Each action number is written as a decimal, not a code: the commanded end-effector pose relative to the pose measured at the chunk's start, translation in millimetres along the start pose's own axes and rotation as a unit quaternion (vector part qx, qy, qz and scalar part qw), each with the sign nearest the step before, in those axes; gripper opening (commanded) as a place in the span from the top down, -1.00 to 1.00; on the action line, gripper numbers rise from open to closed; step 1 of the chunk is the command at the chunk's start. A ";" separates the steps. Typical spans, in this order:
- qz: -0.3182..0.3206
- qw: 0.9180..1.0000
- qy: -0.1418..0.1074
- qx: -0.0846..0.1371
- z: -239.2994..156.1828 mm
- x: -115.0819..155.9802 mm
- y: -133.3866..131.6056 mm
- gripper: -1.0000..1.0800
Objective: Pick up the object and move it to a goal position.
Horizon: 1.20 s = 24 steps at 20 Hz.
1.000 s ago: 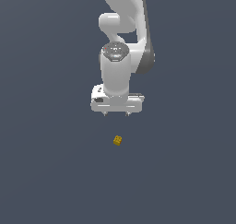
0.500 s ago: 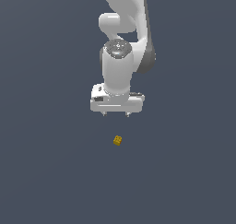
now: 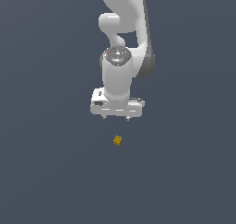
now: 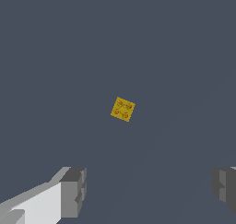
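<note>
End effector [image 3: 116,118] open, fingers [image 4: 73,191] spread wide, empty, hovering above block [image 3: 118,140]. Block lies on surface [image 3: 50,172], apart from the fingers and tilted relative to them. Step: approach, pre-grasp. Next: likely descend straight, centre fingers astride block, align with its faces, close.

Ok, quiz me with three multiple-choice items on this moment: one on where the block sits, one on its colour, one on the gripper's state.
1. Where is the block relative to the gripper in the exterior view?
A. Held between the fingers
B. Below it, apart
C. Off to the exterior view's far left

2. What colour is the block?
A. Yellow-orange
B. Green
C. Blue

3. How does the gripper stand?
A. Shut on the block
B. Shut, holding nothing
C. Open

Answers: 1 B, a clear gap shows between fingertips and block. 2 A, both views show it. 3 C, the wrist view shows the fingers wide apart.
</note>
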<state>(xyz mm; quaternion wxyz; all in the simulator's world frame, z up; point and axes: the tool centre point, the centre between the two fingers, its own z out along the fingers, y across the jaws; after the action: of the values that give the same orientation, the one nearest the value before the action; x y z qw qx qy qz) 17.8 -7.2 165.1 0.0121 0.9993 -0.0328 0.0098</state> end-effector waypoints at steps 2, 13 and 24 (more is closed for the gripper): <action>0.027 1.000 -0.002 0.002 13.1 7.4 -1.6 -0.92; 0.145 0.989 -0.010 0.009 72.4 34.9 -8.2 -0.92; 0.180 0.983 -0.013 0.010 92.8 41.3 -10.3 -0.92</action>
<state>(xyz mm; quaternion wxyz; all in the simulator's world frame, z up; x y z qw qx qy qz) 61.3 -2.0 72.6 0.0003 0.9772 -0.2125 -0.0007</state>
